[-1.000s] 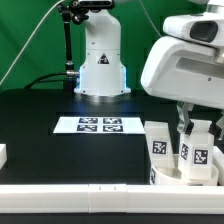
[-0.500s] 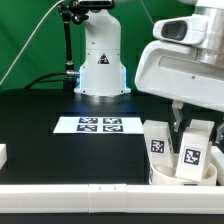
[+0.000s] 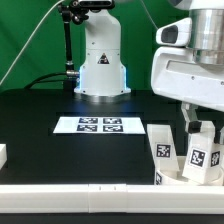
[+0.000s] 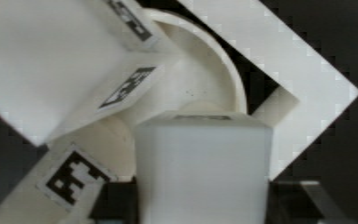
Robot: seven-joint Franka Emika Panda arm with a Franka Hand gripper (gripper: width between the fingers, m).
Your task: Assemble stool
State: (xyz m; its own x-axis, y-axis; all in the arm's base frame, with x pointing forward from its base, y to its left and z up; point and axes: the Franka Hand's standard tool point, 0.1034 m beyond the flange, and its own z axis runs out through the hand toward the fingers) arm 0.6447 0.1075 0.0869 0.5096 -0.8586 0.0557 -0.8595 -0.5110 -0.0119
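Right at the front edge, the seat sits on the black tabletop against the white border rail, one leg already standing in it. Just behind, the gripper is clamped on a second leg, tag facing out, standing in the seat. This looks like the leg-fitting step: it is already in its socket and being screwed in. Farther back, the marker board lies flat
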